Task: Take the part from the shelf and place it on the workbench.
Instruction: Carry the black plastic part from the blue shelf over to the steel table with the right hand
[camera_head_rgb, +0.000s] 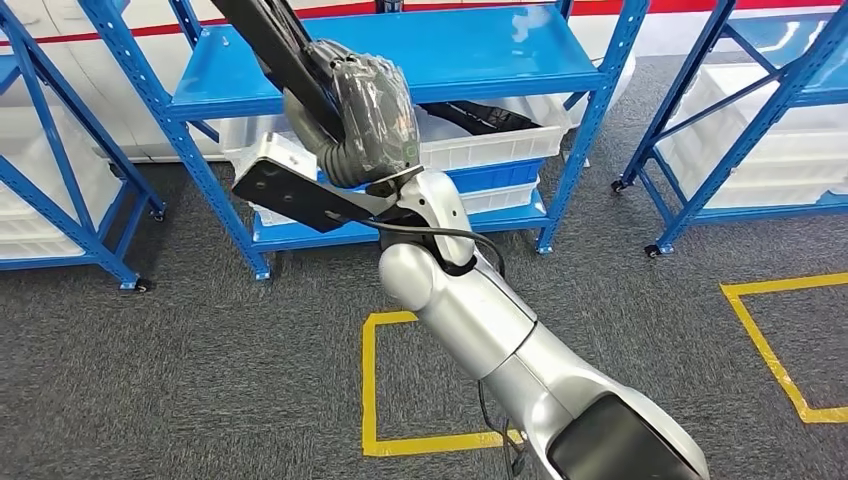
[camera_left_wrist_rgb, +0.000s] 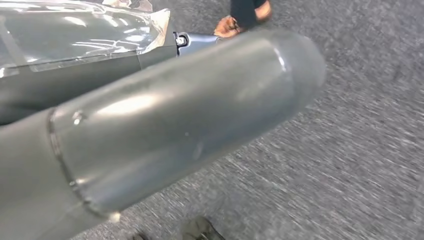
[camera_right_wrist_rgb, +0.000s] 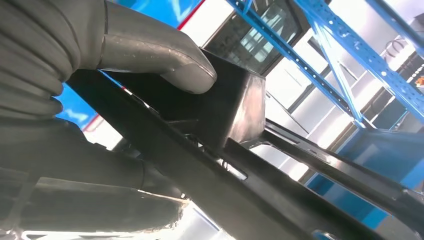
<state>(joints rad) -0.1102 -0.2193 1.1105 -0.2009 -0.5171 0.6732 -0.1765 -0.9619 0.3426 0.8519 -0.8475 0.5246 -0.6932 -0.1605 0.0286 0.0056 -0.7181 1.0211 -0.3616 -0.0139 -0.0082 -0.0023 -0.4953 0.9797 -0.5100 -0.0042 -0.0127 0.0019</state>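
My right hand (camera_head_rgb: 375, 120) is raised in front of the blue shelf (camera_head_rgb: 470, 50) and grips a long black part (camera_head_rgb: 270, 45), which slants up and away to the left past the shelf's front edge. In the right wrist view the grey thumb (camera_right_wrist_rgb: 160, 55) presses on a box-shaped section of the black part (camera_right_wrist_rgb: 225, 110), and its long bars run on past the hand. The left hand (camera_left_wrist_rgb: 165, 120) hangs over grey carpet; its thick thumb is plain, its fingers are hidden.
A white bin (camera_head_rgb: 500, 140) on the lower shelf holds another black part (camera_head_rgb: 480, 115). More blue racks (camera_head_rgb: 60, 190) (camera_head_rgb: 760, 120) with white bins stand on either side. Yellow tape squares (camera_head_rgb: 370, 380) mark the carpet. A person's shoes (camera_left_wrist_rgb: 227, 25) stand close by.
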